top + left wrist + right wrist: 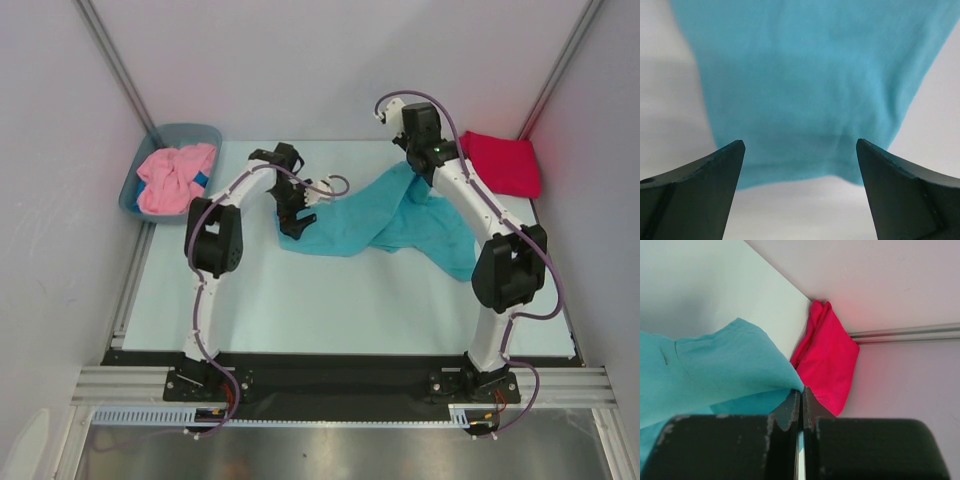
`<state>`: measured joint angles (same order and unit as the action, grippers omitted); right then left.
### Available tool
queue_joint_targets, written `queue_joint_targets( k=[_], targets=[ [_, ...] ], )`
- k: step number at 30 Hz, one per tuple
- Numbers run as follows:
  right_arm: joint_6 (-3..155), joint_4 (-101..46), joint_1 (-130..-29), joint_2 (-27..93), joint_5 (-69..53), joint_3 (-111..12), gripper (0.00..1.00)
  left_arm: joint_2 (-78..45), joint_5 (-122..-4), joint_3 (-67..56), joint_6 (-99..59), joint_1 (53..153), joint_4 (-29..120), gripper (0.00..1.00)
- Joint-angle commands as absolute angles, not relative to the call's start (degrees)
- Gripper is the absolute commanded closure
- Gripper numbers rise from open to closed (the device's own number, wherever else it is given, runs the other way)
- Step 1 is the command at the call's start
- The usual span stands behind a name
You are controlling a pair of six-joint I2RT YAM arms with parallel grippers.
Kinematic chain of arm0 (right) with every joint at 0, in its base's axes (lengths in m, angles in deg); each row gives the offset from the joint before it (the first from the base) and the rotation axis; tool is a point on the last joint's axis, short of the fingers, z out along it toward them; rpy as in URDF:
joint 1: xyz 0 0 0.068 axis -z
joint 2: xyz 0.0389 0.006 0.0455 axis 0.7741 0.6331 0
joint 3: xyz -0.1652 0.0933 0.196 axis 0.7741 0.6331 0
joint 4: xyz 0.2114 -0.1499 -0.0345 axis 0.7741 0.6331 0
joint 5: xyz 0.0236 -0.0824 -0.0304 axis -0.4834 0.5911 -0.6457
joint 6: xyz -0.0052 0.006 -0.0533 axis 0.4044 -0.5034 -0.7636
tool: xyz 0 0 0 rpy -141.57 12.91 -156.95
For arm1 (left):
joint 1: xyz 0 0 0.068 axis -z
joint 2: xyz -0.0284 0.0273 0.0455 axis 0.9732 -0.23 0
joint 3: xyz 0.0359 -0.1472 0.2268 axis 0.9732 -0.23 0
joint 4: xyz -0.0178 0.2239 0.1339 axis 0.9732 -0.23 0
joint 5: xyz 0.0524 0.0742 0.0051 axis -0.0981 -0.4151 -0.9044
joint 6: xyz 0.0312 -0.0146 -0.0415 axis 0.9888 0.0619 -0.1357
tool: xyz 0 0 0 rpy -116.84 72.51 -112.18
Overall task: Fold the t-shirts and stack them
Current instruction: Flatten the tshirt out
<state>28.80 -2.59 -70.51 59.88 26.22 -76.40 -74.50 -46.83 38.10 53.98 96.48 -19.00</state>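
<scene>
**Left pincer** (800, 145): jaws wide apart and holding nothing. Its 2 fingers (700, 185) frame the near hem of the turquoise shirt (400, 220). In the wrist view the cloth spans the gap and runs on ahead of the tips, with bare counter (350, 300) just below the hem. Whether the tips touch the cloth cannot be told.

**Right pincer** (801, 395): jaws pressed together, clamped on an edge of the same shirt, which rises to it from the counter at the far right.

**Turquoise shirt:** unfolded and rumpled at mid-counter, between the 2 arms. Its long axis runs from the left end under the left pincer across to the lifted edge in the right pincer. A further lobe trails back toward the right arm's elbow.

**Red shirt** (500, 160): folded, in the far right corner, near the right pincer.

**Pink shirt** (175, 178): bunched in the tub (190, 130) at the far left, well apart from both pincers.

**Reading:** 1 of 3 shirts appears folded, and the turquoise one seems to be the piece in hand. The free left end lies directly ahead of and below the left pincer, which is the nearer arm to it. The right arm already holds the opposite end. Closing on that hem would probably put 1 pincer at each end of the long axis, ready to draw the cloth flat.
</scene>
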Motion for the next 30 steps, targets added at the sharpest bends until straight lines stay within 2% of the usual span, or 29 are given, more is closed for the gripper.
queue_joint_targets(
  k=[1,7,13,16,19,20,21,22,30],
  targets=[
    [28.9,-5.1,-70.4,60.1,26.9,-78.6,1.00,-71.0,-49.2,42.2,50.9,92.7,-20.8,0.00],
    [29.1,-5.0,-70.4,59.5,26.6,-77.1,1.00,-75.1,-54.7,48.7,41.2,90.9,-17.3,0.00],
    [29.3,-5.0,-70.5,59.4,26.7,-77.0,1.00,-79.1,-50.0,54.0,33.2,90.5,-16.0,0.00],
    [29.3,-5.0,-70.4,58.8,27.0,-76.4,1.00,-82.7,-52.9,59.7,24.7,90.6,-16.9,0.00],
    [29.3,-5.2,-70.5,58.5,27.3,-75.6,1.00,-85.0,-58.1,61.7,18.8,90.5,-18.4,0.20],
    [29.3,-5.4,-70.5,58.3,27.4,-75.3,1.00,-84.9,-59.0,61.2,17.6,90.5,-18.7,0.19],
    [29.4,-5.3,-70.5,58.2,27.4,-75.2,1.00,-84.9,-59.8,59.7,17.0,90.5,-18.6,0.14],
    [29.4,-5.4,-70.6,58.3,27.4,-75.2,1.00,-85.0,-60.4,59.1,16.1,90.5,-18.6,0.00],
    [29.2,-6.0,-70.9,58.5,27.9,-75.2,1.00,-82.4,-60.6,55.9,13.0,89.5,-19.2,0.01]
  ],
)
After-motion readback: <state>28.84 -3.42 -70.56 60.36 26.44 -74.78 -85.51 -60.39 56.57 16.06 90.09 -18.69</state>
